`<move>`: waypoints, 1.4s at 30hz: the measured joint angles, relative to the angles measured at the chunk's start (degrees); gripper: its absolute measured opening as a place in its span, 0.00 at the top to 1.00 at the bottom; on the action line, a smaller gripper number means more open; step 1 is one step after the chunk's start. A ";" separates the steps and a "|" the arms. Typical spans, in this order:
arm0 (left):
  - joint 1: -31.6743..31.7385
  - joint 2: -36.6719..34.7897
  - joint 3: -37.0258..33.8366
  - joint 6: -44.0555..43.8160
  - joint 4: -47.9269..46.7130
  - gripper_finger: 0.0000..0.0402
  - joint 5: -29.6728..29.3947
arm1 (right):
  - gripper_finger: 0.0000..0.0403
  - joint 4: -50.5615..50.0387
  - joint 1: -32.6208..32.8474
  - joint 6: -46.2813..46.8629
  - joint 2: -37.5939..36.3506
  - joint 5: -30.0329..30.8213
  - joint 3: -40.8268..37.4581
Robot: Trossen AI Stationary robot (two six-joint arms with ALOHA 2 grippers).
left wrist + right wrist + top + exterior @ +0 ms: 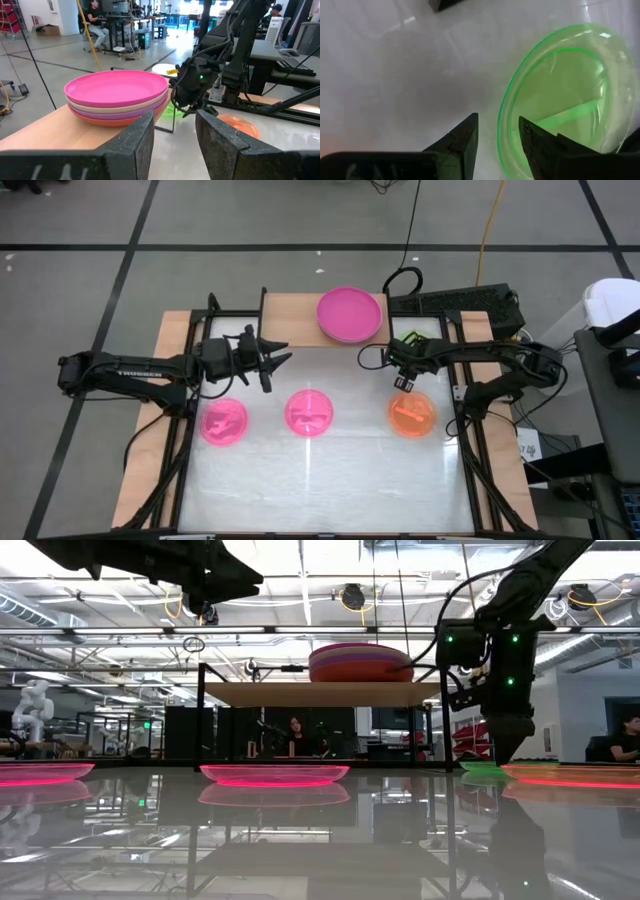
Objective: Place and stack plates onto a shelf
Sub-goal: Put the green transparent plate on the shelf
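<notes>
A: Where's the right hand point(404, 383)?

B: Low over the surface point(330, 480), just behind the orange plate point(411, 414). Its wrist view shows the fingers point(462, 140) parted with nothing between them, straddling the rim of a green plate point(570, 90).

A: Left hand point(272, 364)?

B: Raised near the front left of the shelf point(290, 320), pointing toward the plate stack point(349, 314). Fingers point(135, 140) spread, empty.

A: Stack status?

B: Magenta plate point(116, 87) on top, beige point(125, 107) and a reddish one under it, sitting at the right end of the shelf board.

A: What's left on the surface?

B: Two pink divided plates, one left point(224, 421), one centre point(308, 412), the orange one on the right, and the green one mostly hidden under the right arm in the high view.
</notes>
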 joint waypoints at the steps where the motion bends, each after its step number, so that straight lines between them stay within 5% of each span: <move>1: 0.00 0.00 0.00 0.00 -0.08 0.63 0.00 | 0.69 0.18 -0.20 -0.08 0.55 -0.03 -0.01; 25: 0.00 0.00 0.02 -0.31 -0.66 0.63 0.00 | 0.69 1.01 -1.94 1.36 3.07 0.25 -1.75; 42: 0.00 0.00 0.02 -0.46 -1.62 0.63 0.02 | 0.69 -4.23 -2.15 7.79 -3.18 -1.60 -3.00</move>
